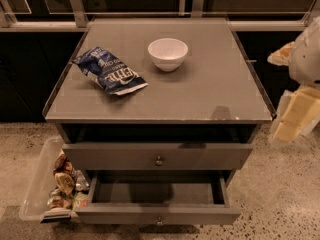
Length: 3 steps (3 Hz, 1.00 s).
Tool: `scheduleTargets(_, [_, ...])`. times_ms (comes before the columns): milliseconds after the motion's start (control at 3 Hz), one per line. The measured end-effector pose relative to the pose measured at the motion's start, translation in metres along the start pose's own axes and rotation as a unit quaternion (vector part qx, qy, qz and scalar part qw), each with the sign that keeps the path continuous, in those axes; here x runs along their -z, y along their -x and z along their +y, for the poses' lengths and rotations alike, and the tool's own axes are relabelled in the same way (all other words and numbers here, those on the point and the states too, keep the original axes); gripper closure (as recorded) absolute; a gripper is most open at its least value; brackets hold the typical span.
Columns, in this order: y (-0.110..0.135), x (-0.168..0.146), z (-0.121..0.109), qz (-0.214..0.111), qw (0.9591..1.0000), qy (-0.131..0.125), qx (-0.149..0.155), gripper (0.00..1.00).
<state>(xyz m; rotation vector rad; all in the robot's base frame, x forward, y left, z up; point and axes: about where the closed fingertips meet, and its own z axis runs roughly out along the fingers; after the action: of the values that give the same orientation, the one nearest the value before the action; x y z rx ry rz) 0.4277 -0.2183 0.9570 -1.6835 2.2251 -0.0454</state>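
Observation:
My gripper (295, 115) hangs at the right edge of the view, beside the right front corner of the grey cabinet (210, 99) and just off its top. It holds nothing that I can see. On the cabinet top a white bowl (167, 53) stands upright near the back middle. A blue chip bag (110, 71) lies flat to the left of it. The bottom drawer (157, 196) is pulled well out and its inside looks bare. The drawer above it (157, 156) is out a little.
A clear plastic bin (50, 189) with several snack packets stands on the speckled floor against the cabinet's left side. Dark glass panels with pale frames (75, 4) run behind the cabinet.

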Motion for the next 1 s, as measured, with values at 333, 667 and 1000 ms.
scheduleTargets(333, [-0.024,-0.048,0.032,-0.057,0.9964,0.025,-0.059,0.00])
scheduleTargets(667, [-0.044,-0.118,0.069,-0.118,0.9833,0.060,-0.125,0.00])
scheduleTargets(1000, [-0.060,-0.215,0.113,-0.132,0.9666,0.128,-0.178,0.00])
